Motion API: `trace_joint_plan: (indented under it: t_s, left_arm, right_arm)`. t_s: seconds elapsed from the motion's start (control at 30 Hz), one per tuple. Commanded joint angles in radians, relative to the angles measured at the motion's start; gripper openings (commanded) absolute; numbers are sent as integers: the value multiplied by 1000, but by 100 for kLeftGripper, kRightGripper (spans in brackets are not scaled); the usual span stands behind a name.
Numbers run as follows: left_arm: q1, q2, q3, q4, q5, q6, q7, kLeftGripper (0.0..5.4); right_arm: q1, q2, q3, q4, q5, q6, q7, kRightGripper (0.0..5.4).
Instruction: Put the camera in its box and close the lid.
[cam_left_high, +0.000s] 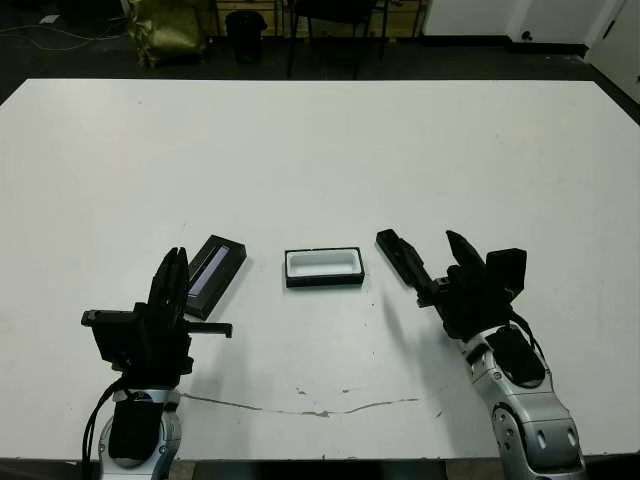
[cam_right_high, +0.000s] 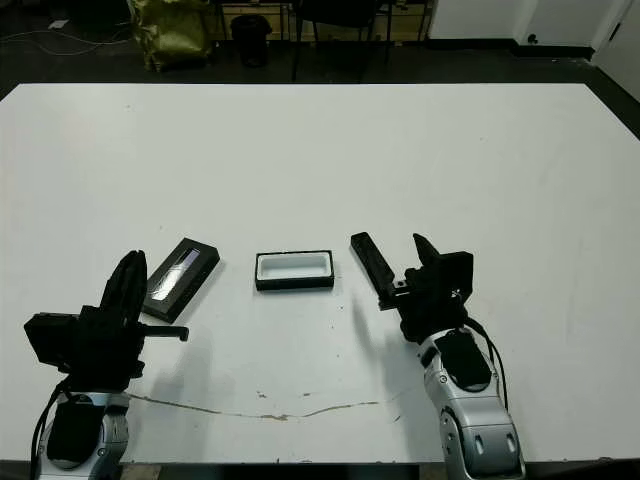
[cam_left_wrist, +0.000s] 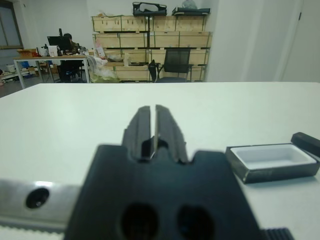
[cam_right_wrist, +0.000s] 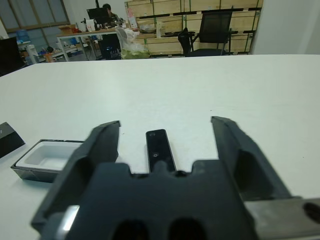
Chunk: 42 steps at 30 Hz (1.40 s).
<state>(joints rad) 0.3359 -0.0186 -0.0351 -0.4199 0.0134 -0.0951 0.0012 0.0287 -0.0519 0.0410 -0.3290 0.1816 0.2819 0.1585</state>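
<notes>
From the head views, the box (cam_left_high: 323, 267) sits open on the white counter (cam_left_high: 320, 150), nearer the front edge than the back, its white lining up and ready to receive. The lid (cam_left_high: 214, 275) lies apart toward the left edge, slanted. The camera (cam_right_high: 371, 264) lies just right of the box, between the fingers of the right claw (cam_right_high: 396, 262), which is spread wide, likely to grasp it.

In the left wrist view, the left claw (cam_left_wrist: 152, 131) is pinched narrow, holding nothing, parked short of the lid.

In the right wrist view, the camera rests flat on the counter between the spread fingers (cam_right_wrist: 102, 142), untouched.

Glossy black camera (cam_right_wrist: 160, 150), matt white table (cam_left_high: 320, 150), glossy-striped lid (cam_left_high: 212, 275)
</notes>
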Motion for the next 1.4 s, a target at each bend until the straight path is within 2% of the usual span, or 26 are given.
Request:
trace_joint_plan:
  t_s: [0.03, 0.13, 0.27, 0.5, 0.73, 0.93, 1.07, 1.17, 1.3, 1.4]
  left_arm:
    - [13, 5, -3, -1, 13, 20, 4, 0]
    - [11, 4, -4, 3, 11, 13, 2, 0]
    - [14, 3, -5, -2, 8, 22, 0, 0]
    - [17, 3, -6, -10, 12, 35, 2, 0]
    - [20, 4, -7, -12, 11, 37, 1, 0]
    - [19, 0, -9, -1, 19, 18, 6, 0]
    - [20, -2, -9, -5, 8, 29, 1, 0]
    - [24, -2, -11, -14, 10, 42, 4, 0]
    - [21, 1, -9, -4, 5, 22, -1, 0]
    - [23, -1, -10, -5, 8, 24, 2, 0]
  right_arm:
    - [6, 6, -3, 10, -4, 9, -15, 483]
    - [6, 9, 3, 2, -19, 31, -34, 537]
    - [0, 13, 5, -2, -20, 73, -46, 537]
    - [-26, 17, 11, 34, -38, 99, -61, 537]
    - [-53, 27, -2, 116, -18, 74, -35, 537]
    - [-83, 27, -2, 156, -14, 112, -28, 537]
    - [-102, 21, 1, 193, -17, 97, -8, 539]
    - [-114, 7, 14, 210, -39, 89, 3, 514]
    - [-125, 0, 24, 220, -49, 99, 9, 433]
    - [-128, 2, 24, 230, -45, 97, 17, 428]
